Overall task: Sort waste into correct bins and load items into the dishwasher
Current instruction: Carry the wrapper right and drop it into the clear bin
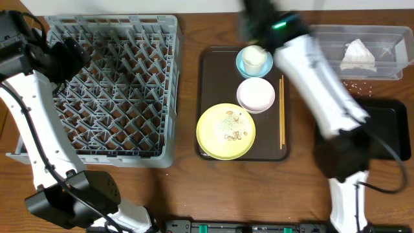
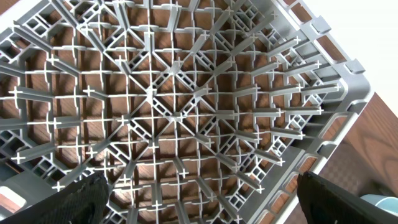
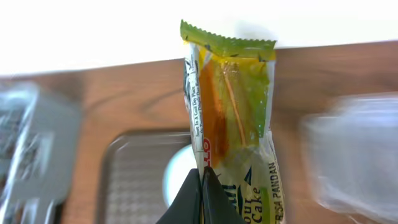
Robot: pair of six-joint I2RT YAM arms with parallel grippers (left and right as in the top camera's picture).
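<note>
The right fingers point(image 3: 189, 202) are pinched fully together on the lower end of the green-and-yellow snack wrapper point(image 3: 231, 93), holding it in the air over the brown tray point(image 3: 134, 180), while the left fingers point(image 2: 81, 202) stand wide apart and empty above the grey dish rack point(image 2: 186, 106).

This is a robot lab bench staged as a mealtime clean-up corner, not a lived-in kitchen. A left arm point(image 1: 29, 129) and a right arm point(image 1: 317, 84), both white and black, stand at a plain wooden table point(image 1: 187, 188). Directly beneath the left end effector point(image 2: 208, 202) sits a grey dish rack point(image 2: 186, 106). Below the right end effector point(image 3: 202, 186) lies a brown tray point(image 3: 130, 174) carrying a plate point(image 1: 226, 131) with food scraps. A clear tub point(image 1: 391, 48) sits off to its right, and a bare white wall point(image 3: 93, 31) lies beyond.
</note>
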